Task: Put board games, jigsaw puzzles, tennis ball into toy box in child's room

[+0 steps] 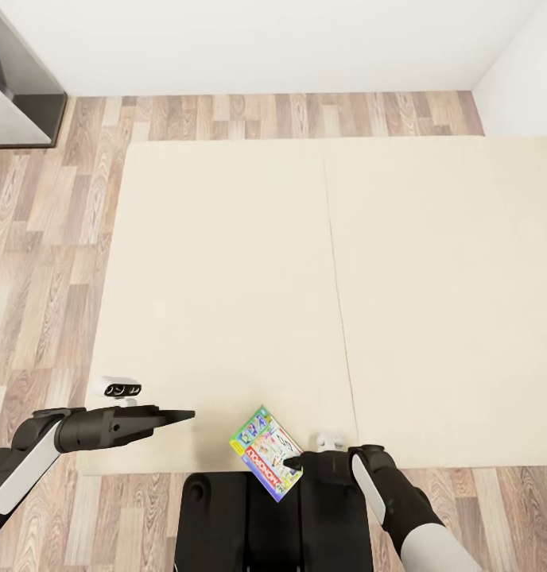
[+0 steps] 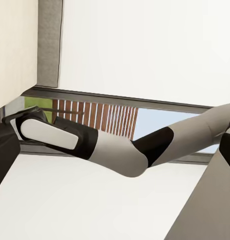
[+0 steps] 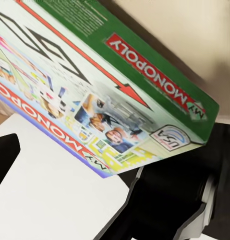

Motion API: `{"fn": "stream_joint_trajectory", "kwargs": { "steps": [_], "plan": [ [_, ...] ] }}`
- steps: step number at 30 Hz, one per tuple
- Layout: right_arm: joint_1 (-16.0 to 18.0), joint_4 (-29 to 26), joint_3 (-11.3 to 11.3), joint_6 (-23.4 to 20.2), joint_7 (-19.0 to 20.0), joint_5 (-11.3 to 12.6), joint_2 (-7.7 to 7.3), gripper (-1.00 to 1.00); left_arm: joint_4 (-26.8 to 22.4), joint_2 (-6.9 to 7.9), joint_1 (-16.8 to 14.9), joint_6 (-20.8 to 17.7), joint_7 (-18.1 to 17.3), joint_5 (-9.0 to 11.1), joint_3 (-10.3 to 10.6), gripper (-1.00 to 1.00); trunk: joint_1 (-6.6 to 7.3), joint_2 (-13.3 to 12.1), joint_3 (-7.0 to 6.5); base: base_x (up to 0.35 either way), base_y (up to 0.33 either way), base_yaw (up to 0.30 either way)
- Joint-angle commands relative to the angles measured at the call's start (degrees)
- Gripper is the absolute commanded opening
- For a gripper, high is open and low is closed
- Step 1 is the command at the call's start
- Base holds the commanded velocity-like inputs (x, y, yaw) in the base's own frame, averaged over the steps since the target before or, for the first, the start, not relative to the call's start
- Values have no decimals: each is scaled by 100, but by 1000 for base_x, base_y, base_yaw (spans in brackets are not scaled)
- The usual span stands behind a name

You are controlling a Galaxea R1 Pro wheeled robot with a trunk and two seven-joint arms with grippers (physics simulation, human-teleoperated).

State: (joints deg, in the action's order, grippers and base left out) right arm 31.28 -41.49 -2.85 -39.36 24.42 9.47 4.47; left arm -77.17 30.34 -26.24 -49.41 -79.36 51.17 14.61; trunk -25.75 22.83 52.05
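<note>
Cream bed [image 1: 226, 278] below me; my right fingers [image 1: 293, 462] clamp the Monopoly box [image 1: 267, 453], tilted diagonally at its near edge; my left fingers [image 1: 174, 415] are wide open.

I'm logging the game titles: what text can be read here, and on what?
"MY MONOPOLY": green side of the board game at the right gripper.
"MY MONOPOLY": red banner on its printed face.
"USA": small badge at its corner.
Fine print on the green side: too small to read.
</note>
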Motion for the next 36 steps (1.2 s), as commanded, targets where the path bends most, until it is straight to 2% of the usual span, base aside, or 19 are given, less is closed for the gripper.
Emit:
{"fn": "stream_joint_trajectory", "kwargs": {
  "steps": [1,13,19,36],
  "plan": [
    [2,-7,-5,-37,-23,48,-1,100,0,7,-4,-60,-1,39,16,100,-3,9,7,0,0,0],
    [9,0,-5,82,-33,41,10,100,0,7,-4,-60,-1,42,17,100,-3,9,11,0,0,0],
    [15,0,-17,131,-33,31,133,100,0,7,-4,-60,-1,42,16,100,-3,9,22,0,0,0],
    [134,-33,-22,91,2,53,344,100,0,7,-4,-60,-1,42,15,100,-3,9,34,0,0,0]
  ]
}}
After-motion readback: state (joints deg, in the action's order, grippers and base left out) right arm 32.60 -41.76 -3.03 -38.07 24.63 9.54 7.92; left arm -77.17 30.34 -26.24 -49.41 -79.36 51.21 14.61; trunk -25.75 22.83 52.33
